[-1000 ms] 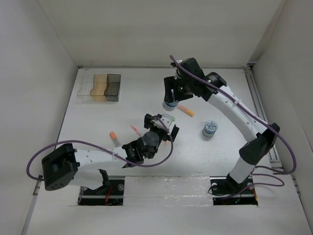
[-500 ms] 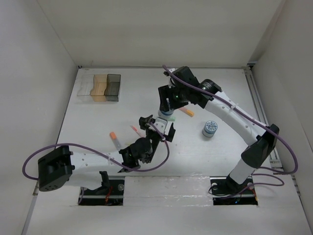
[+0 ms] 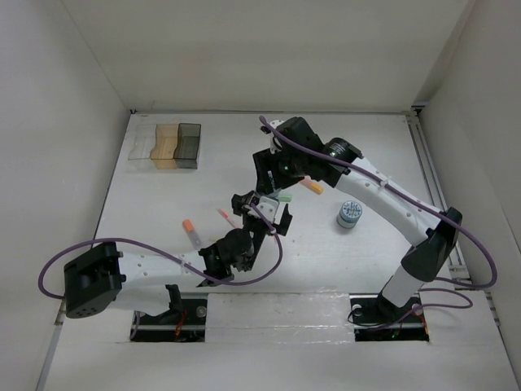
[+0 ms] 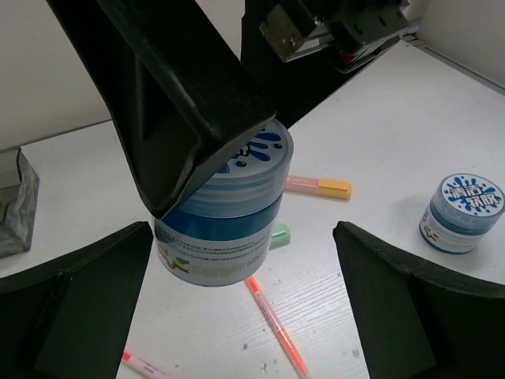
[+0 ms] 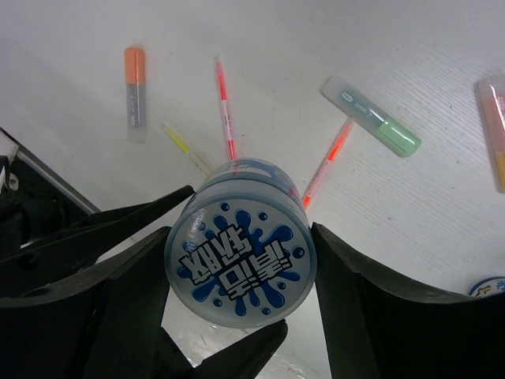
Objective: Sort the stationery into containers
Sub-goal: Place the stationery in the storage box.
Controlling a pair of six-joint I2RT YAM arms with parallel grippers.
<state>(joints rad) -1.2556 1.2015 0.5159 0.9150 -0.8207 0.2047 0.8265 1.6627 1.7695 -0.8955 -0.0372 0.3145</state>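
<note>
Looks like a handover: right gripper (image 3: pixel 273 175) pinches the round blue-and-white plastic tub (image 4: pixel 225 229) off the table, between the left gripper (image 3: pixel 264 212) fingers spread wide; next, left closes, right releases, then carry to the translucent bins (image 3: pixel 167 147) far to its left.

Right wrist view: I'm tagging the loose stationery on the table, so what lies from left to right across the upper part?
Orange-capped marker, yellow pen, red pen, green-capped highlighter, pink highlighter at the right edge.
</note>
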